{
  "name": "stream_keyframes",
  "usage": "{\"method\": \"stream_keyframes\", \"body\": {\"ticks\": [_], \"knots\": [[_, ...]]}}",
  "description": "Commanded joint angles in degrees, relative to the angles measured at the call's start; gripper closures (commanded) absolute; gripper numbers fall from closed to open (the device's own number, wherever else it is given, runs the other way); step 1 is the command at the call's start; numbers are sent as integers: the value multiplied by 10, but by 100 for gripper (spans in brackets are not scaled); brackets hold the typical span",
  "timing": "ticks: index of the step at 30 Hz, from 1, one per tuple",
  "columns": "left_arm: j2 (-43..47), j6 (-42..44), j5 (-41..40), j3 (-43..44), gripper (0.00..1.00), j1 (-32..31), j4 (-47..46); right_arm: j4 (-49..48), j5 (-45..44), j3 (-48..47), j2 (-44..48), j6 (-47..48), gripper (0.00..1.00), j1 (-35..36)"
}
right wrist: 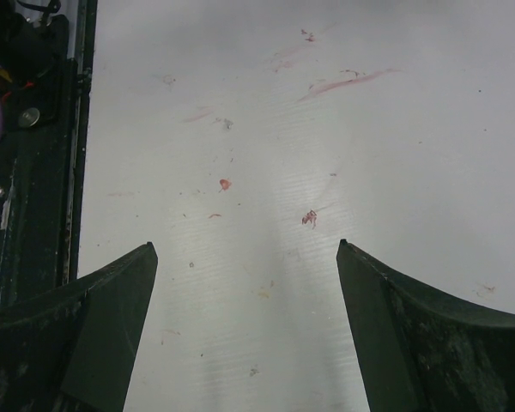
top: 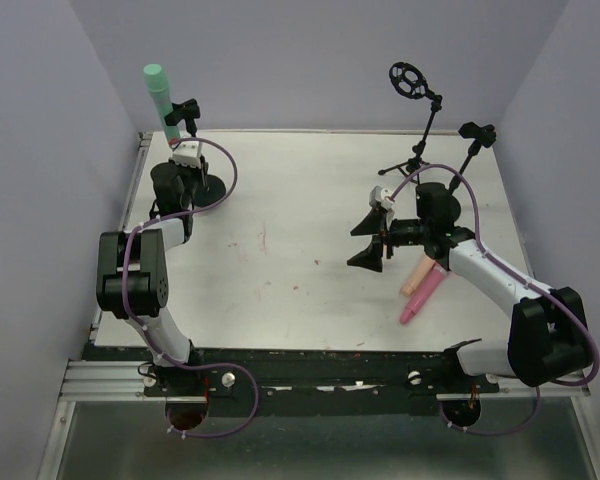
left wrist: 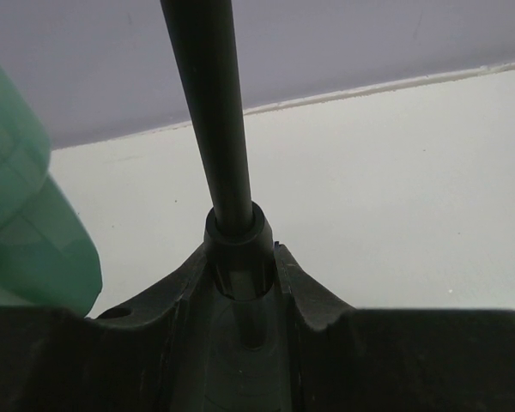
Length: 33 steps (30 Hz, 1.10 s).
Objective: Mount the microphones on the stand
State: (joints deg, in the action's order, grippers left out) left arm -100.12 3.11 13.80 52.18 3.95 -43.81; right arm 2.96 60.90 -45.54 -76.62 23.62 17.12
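Observation:
The mint green microphone (top: 160, 100) stands tilted in the clip of the far-left stand (top: 208, 187); its body shows at the left of the left wrist view (left wrist: 26, 232). My left gripper (top: 187, 150) (left wrist: 240, 257) is shut on that stand's black pole (left wrist: 210, 112), at its collar. The peach microphone (top: 417, 277) and the pink microphone (top: 423, 298) lie side by side on the table at the right. My right gripper (top: 363, 243) (right wrist: 245, 249) is open and empty, just left of them, over the bare table.
A tripod stand (top: 412, 160) with a round ring holder (top: 408, 79) and another stand with a clip (top: 477, 132) are at the back right. The white table (top: 280, 290) has purple walls on three sides and a black rail (right wrist: 43, 172) at its near edge.

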Motion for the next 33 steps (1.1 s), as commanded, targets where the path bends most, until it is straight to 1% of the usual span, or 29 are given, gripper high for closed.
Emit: {"method": "stream_keyframes", "body": {"ticks": [1,4,8,18,29,33], "knots": [[19,-11,18,7,83,1,-48,8,11,-15,2,6,7,-4],[27,-24,14,-1,82,1,-46,12,9,-17,4,10,7,-4],[35,-27,12,-12,73,1,-47,14,10,-17,8,9,7,-4],[45,-29,12,-25,64,0,-47,13,12,-18,17,7,7,-7],[64,-42,3,-50,48,-6,-48,13,18,-20,25,5,7,-8],[72,-41,4,-58,47,-10,-42,13,20,-21,29,4,7,-7]]}}
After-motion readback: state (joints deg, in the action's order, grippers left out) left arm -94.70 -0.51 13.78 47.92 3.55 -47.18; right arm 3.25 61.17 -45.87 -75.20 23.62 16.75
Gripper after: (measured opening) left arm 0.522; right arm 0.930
